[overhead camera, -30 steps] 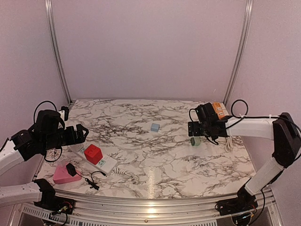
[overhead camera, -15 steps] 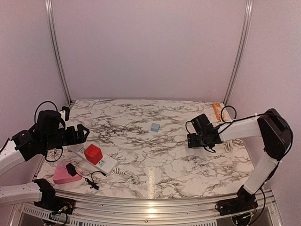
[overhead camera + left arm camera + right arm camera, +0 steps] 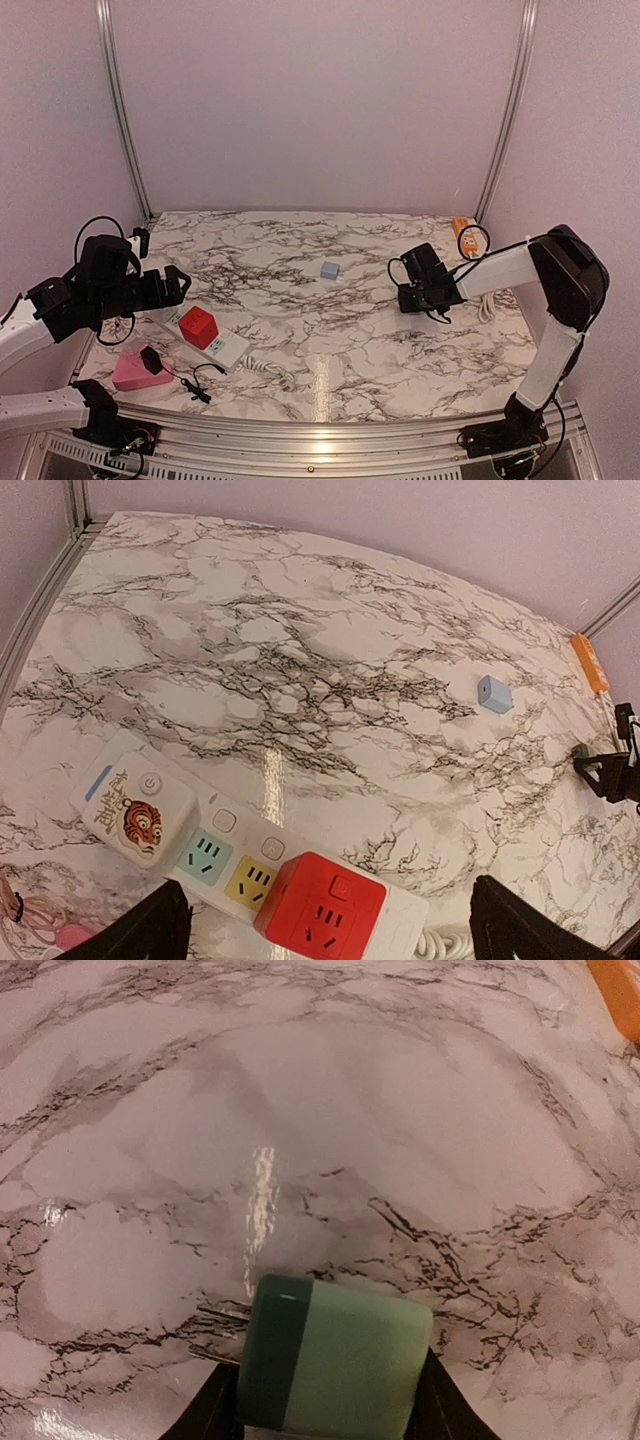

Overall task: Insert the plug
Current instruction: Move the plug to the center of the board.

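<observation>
Hovering left fingers (image 3: 150, 935): spread wide, empty, above the near-left of the table (image 3: 300, 660)
pink box (image 3: 130, 372): near-left corner, black plug (image 3: 151, 360) lying on it
power strip (image 3: 215, 850): flat on the table under the left wrist; two free sockets show, pale green and yellow faces
red cube (image 3: 322, 912): sits on the strip just right of the yellow socket, with a socket on its own top face
blue plug (image 3: 494, 694): alone mid-table, untouched
green plug (image 3: 335, 1365): right side of the table, well apart from the power strip, resting on the marble
right fingers (image 3: 215, 1422): low at the table, one against each side of the green plug, pinching it
orange strip (image 3: 589, 662): far-right edge, beyond the right arm
step: grasp of the green plug; not lifted yet
next: lift straight up, carry it to a socket. The power strip at left looks the likely target, can't be sure. Pins stick out sideways, so their orientation needs checking before pressing down
risk: plug twisting in a shallow pinch on lift
</observation>
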Robot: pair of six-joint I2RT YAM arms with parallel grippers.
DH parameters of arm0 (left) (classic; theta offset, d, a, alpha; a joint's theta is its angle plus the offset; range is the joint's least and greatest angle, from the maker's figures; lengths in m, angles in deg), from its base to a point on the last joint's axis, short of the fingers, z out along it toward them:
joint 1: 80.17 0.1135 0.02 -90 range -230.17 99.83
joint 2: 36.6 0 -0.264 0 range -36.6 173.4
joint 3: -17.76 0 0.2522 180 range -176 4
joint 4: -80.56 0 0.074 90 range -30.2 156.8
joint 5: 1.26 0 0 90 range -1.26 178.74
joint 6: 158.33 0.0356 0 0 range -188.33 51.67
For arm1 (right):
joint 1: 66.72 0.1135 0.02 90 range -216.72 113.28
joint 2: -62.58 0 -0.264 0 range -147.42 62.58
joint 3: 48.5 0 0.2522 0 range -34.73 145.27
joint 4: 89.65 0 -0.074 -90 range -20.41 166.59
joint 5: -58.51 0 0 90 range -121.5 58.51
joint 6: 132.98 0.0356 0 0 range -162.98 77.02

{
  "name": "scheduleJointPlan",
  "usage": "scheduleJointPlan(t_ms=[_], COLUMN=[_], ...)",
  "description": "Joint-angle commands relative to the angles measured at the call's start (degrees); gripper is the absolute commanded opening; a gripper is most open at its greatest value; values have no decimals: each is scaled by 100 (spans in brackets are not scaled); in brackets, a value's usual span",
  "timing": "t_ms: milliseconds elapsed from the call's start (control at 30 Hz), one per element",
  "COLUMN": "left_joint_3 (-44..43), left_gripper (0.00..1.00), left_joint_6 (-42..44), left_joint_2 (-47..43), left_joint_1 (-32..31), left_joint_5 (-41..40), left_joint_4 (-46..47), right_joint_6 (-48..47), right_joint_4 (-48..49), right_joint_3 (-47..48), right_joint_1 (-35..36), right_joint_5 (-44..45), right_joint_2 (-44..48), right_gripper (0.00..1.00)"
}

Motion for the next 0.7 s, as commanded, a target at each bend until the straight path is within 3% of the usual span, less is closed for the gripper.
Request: scheduleJointPlan(t_ms=[0,200,333,533,667], left_joint_3=[-1,-28,-72,-45,36], left_gripper=[99,99,99,99,99], left_joint_6=[14,-13,-37,-126,-149], left_joint_2=[67,86,56,-119,-347], left_joint_1=[25,25,31,25,27], left_joint_5=[70,126,186,241,259], left_joint_4=[159,190,195,96,-3], right_joint_6=[-219,-605,-809,-925,-1043], right_joint_4=[227,-76,-450,-1043,-1155], right_joint_3=[478,1524,2782,4483,4697], right_joint_1=[-60,-53,-57,-99,-97], right_joint_5=[-142,-160,-48,-513,-696], right_joint_2=[-292,-1181,-1971,-2953,-2877], right_gripper=[38,39,43,69,88])
